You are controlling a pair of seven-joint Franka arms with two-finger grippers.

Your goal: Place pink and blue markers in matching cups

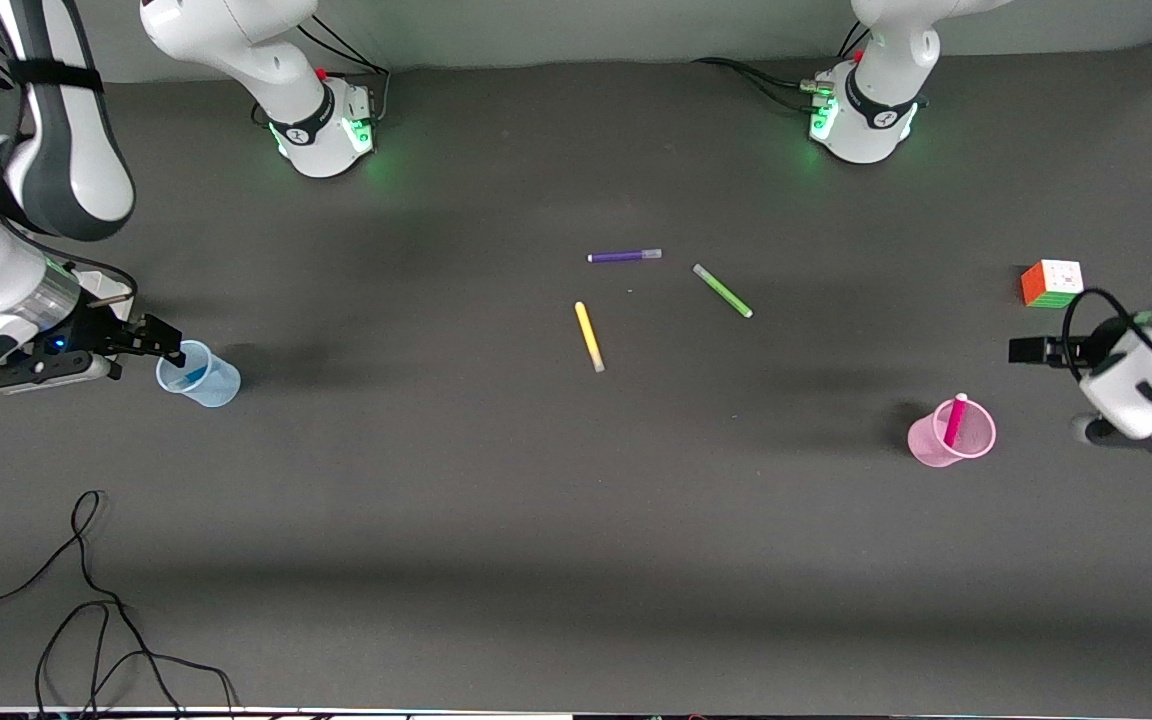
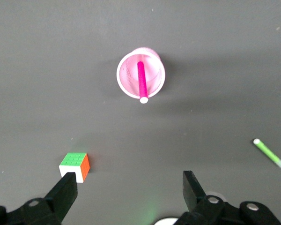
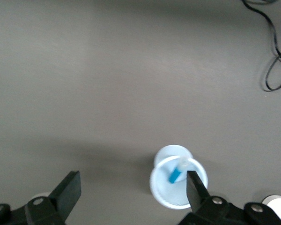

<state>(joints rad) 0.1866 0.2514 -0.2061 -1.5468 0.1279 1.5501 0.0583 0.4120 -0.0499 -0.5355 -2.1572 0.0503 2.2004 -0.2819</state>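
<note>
Both markers sit in matching cups: pink marker (image 1: 955,420) in the pink cup (image 1: 976,445) at four o'clock, blue marker (image 1: 195,376) in the blue cup (image 1: 219,386) at nine. The right gripper (image 1: 164,348), jaws apart, moves well above the blue cup's rim. The left gripper (image 2: 129,190), jaws apart, moves high above the Rubik's cube (image 1: 1051,283).

You get even, soft overhead light on the dark table (image 1: 496,520), with only faint, diffuse shadows beside the pink cup (image 1: 952,433) and blue cup (image 1: 198,374). Green lamps at the arm bases (image 1: 841,125) cast small glows on the mat. Both wrist views look slightly soft.
</note>
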